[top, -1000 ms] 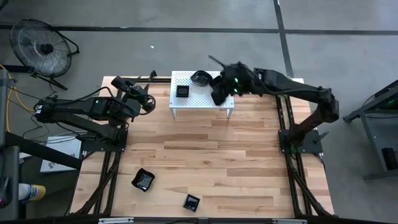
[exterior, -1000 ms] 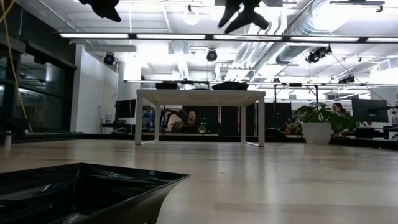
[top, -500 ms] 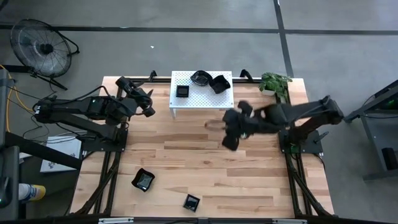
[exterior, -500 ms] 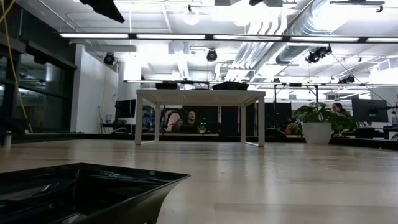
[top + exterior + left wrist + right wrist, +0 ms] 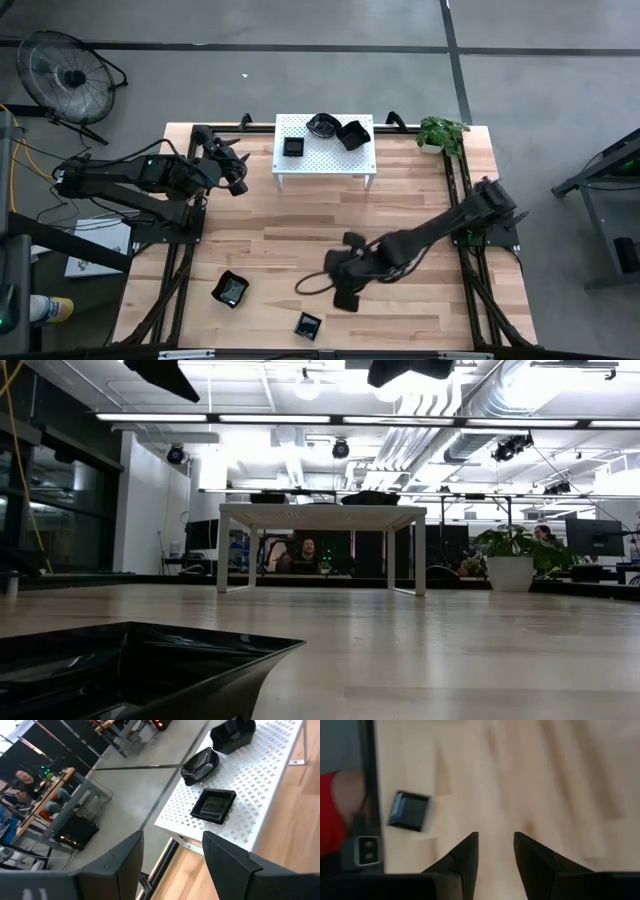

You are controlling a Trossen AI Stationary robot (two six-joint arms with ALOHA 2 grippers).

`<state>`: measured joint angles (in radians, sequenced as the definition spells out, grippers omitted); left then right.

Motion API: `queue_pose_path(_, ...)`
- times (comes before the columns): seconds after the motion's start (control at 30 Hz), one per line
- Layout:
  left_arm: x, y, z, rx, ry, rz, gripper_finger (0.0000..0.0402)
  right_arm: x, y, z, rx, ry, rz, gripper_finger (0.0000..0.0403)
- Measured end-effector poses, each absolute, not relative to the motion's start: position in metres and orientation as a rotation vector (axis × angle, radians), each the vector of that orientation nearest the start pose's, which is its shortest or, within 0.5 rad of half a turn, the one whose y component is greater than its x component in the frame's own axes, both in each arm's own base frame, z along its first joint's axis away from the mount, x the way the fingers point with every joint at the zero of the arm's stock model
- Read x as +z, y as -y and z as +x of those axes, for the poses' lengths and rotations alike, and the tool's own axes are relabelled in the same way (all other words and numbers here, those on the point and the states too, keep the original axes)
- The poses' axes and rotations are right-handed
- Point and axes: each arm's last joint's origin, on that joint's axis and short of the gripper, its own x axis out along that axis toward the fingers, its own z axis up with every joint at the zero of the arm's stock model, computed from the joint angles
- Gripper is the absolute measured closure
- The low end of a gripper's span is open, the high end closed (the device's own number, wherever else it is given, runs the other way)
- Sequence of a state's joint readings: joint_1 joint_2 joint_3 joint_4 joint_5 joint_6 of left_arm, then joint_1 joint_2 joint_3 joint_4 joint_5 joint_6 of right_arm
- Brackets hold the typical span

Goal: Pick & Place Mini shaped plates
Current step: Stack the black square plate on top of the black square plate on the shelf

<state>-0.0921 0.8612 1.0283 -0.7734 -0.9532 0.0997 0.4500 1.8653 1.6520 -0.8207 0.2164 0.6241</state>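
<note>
- Three mini shaped plates sit on the white perforated stand [image 5: 324, 160] at the far side of the desk [image 5: 400, 220]: a square plate [image 5: 293, 146], a rounded plate [image 5: 322, 125] and an angular plate [image 5: 352, 134] touching it.
- Two plates lie on the bare wood near the front edge: a wavy-edged plate [image 5: 231, 289] to the left and a small square plate [image 5: 308, 325] further front.
- By my reckoning the job is about three-fifths done if the stand is the goal; I can't tell the direction for certain.
- The right gripper [image 5: 347, 285] hangs low over the front of the desk, near the small square plate but not over it. Its fingers [image 5: 465, 857] stand partly apart with only wood between them, holding nothing.
- The left gripper [image 5: 232, 172] waits beside the stand's left end, fingers [image 5: 127, 857] partly open and empty.
</note>
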Motion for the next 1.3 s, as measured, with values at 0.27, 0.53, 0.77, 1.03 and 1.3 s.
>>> queue_pose_path(0.27,0.354,-0.009,0.151,0.769,-0.594,0.382,0.0204,0.224,-0.192,0.401,0.074,-1.016,0.403,0.0284)
queue_pose_path(0.53,0.352,-0.009,0.15,0.739,-0.611,0.366,0.0204,0.187,-0.205,0.417,0.149,-1.047,0.463,0.0284)
queue_pose_path(0.77,0.352,-0.009,0.15,0.741,-0.609,0.362,0.0204,0.163,-0.21,0.426,0.157,-1.05,0.509,0.0284)
queue_pose_path(1.03,0.351,-0.009,0.15,0.741,-0.613,0.363,0.0204,0.145,-0.212,0.427,0.126,-1.09,0.527,0.0284)
queue_pose_path(1.3,0.351,-0.009,0.149,0.741,-0.618,0.366,0.0204,0.144,-0.22,0.426,0.126,-1.055,0.499,0.0284)
